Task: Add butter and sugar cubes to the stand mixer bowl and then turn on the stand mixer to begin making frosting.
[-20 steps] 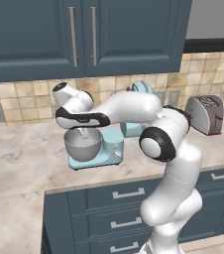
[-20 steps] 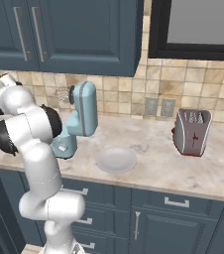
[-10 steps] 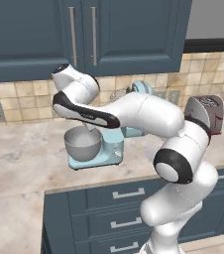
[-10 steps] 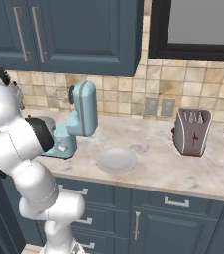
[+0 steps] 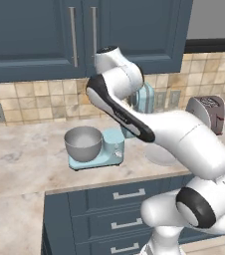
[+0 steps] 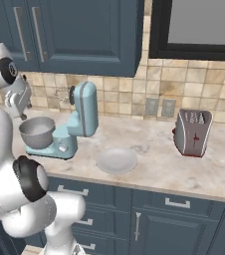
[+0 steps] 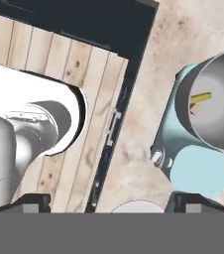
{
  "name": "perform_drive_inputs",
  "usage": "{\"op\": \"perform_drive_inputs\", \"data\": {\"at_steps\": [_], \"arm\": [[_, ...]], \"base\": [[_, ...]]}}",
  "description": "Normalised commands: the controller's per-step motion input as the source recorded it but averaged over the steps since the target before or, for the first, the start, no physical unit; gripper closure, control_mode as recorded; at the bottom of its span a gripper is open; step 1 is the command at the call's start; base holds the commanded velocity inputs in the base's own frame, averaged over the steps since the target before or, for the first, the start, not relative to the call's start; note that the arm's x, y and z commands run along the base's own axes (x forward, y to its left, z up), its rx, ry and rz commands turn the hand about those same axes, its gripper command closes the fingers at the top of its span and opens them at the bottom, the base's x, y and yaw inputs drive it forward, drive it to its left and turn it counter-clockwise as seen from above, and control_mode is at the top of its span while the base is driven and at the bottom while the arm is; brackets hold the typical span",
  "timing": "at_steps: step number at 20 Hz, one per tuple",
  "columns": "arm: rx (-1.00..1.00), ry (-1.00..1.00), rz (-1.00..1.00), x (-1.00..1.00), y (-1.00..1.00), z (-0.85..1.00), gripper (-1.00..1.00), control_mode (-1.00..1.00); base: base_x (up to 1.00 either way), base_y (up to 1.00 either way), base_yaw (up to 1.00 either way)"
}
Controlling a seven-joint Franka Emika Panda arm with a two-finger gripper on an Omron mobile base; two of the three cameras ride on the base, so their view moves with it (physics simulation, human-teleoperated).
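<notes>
The light-blue stand mixer (image 6: 82, 112) stands on the counter with the grey metal stand mixer bowl (image 6: 37, 130) on its base. Looking down in the hand view, the bowl (image 7: 223, 124) holds the olive-yellow butter (image 7: 200, 97) and a pale pinkish sugar cube (image 7: 196, 109) beside it. My gripper (image 6: 20, 105) hangs above and to the left of the bowl, apart from it. In the hand view the gripper (image 7: 113, 202) is open, its fingertips (image 7: 32, 202) wide apart with nothing between them. The bowl (image 5: 83, 143) and mixer base (image 5: 115, 142) also show in the left base view.
A round white plate (image 6: 116, 160) lies on the counter right of the mixer, and a silver toaster (image 6: 193, 132) stands further right. Blue wall cabinets (image 6: 79, 35) hang overhead. The counter edge and drawer fronts (image 7: 115, 124) run below the hand.
The hand has risen from just over the bowl and the arm's elbow has swung away from the mixer. The jaws stay open and empty.
</notes>
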Motion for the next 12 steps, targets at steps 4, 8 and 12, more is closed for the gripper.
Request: {"op": "perform_drive_inputs", "data": {"at_steps": [4, 8, 12], "arm": [[0.21, 0.00, 0.00, -0.13, -1.00, 0.54, -1.00, -1.00], [0.12, 0.05, 0.03, 0.00, -0.95, 0.33, -1.00, -1.00], [0.21, 0.02, 0.00, 0.00, -0.94, 0.09, -1.00, -1.00]], "base": [[0.00, 0.00, 0.00], [0.00, 0.00, 0.00], [0.00, 0.00, 0.00]]}}
